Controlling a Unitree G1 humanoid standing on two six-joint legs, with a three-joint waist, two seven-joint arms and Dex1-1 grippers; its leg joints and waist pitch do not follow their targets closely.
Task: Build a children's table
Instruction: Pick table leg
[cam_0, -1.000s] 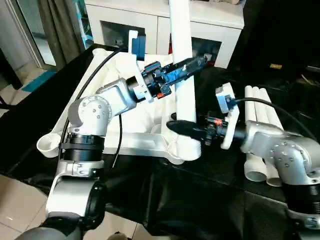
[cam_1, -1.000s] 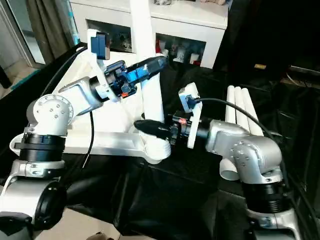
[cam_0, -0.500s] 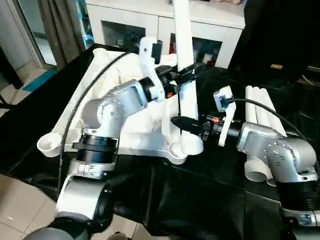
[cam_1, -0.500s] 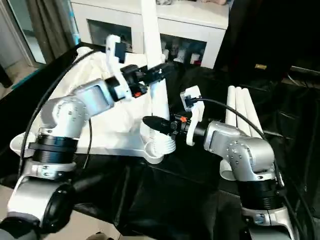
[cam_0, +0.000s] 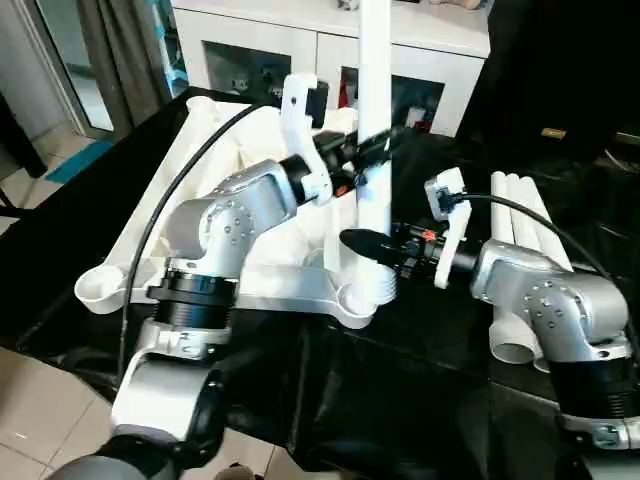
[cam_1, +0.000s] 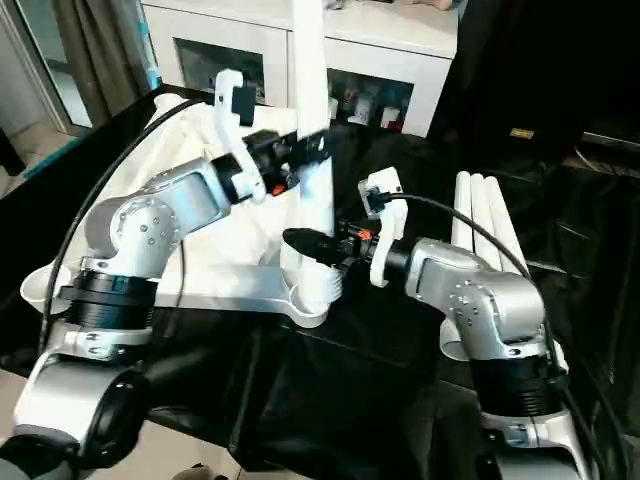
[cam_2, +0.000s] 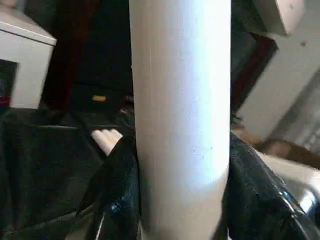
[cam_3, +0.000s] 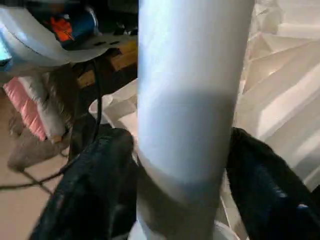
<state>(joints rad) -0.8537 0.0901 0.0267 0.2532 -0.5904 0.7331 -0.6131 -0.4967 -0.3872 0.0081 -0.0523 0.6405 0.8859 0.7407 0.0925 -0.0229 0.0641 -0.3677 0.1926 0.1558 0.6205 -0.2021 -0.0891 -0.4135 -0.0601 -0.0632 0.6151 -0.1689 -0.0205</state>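
You can't see the top of the upright leg (cam_0: 375, 120): it runs out of frame above the left gripper (cam_0: 372, 152). Its bottom end sits at the corner socket (cam_0: 358, 296) of the tabletop (cam_0: 250, 215), right below the right gripper (cam_0: 362, 243); whether it's fully seated is hard to tell, the black fingers cover part of the joint.

Leg's long axis is vertical, close to plumb.

Left gripper is clenched on the leg partway up; the wrist view shows its fingers (cam_2: 117, 195) pressed to both sides of the tube. Right gripper is clenched on the same leg lower down, just above the socket, fingers (cam_3: 95, 185) on either side.

Tabletop lies ribbed side up on the black counter (cam_0: 400, 400), stretching away behind the left gripper. Another socket (cam_0: 100, 290) at the near corner under your left arm holds nothing.

Three spare legs (cam_0: 520, 260) lie side by side on the counter beyond the right arm, long axes running away from you, open ends toward you.
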